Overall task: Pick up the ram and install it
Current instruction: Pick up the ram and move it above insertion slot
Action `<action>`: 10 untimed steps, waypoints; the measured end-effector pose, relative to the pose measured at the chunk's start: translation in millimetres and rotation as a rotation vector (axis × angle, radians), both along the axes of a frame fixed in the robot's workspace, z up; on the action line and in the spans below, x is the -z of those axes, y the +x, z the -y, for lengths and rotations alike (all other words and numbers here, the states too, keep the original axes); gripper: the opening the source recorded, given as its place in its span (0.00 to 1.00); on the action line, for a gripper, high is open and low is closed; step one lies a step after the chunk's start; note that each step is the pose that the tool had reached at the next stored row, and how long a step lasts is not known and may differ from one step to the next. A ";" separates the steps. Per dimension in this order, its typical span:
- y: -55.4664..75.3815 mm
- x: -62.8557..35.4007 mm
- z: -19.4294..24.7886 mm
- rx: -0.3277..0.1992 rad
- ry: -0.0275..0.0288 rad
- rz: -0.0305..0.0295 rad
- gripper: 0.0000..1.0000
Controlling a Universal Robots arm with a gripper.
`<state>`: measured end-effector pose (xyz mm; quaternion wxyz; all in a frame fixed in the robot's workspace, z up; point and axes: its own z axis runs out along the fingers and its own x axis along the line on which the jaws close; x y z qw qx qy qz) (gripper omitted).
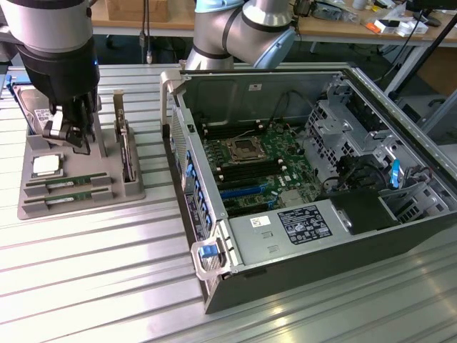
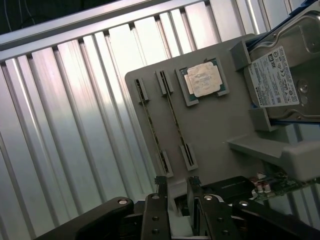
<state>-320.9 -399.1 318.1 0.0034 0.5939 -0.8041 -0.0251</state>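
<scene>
Now, the pincer (image 1: 69, 139) (image 2: 176, 187): its two fingers are apart, with nothing between them. It hangs over the gray tray, above the end with the hard drive and the chip.
Ram stick (image 1: 68, 182) (image 2: 175, 117): green and thin, with a white label. It lies in its slot in the tray, just beside the silver chip. The pincer is not touching it.
Other ram stick (image 1: 66, 198) (image 2: 151, 125): it lies in the next slot, side by side with the first, on the side away from the chip.
Gray tray (image 1: 132, 189) (image 2: 220, 120): it sits on the desk at the exterior view's left.
Silver chip (image 1: 45, 166) (image 2: 204, 80): square, flat in its own pocket.
Hard drive (image 1: 32, 107) (image 2: 280, 80): silver with a white label, at the tray's far end.
Computer case (image 1: 285, 275): open on top, at the exterior view's right, well apart from both sticks.
Green board (image 1: 250, 168): inside the case, with long black and blue slots.
Desk (image 1: 86, 286): shiny metal with long ribs.
</scene>
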 end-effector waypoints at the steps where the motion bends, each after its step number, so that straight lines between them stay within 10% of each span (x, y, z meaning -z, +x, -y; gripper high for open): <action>1: 0.0 0.7 0.0 0.000 0.0000 0.0000 0.30; 10: 0.0 6.7 0.0 0.000 0.0000 0.0000 0.30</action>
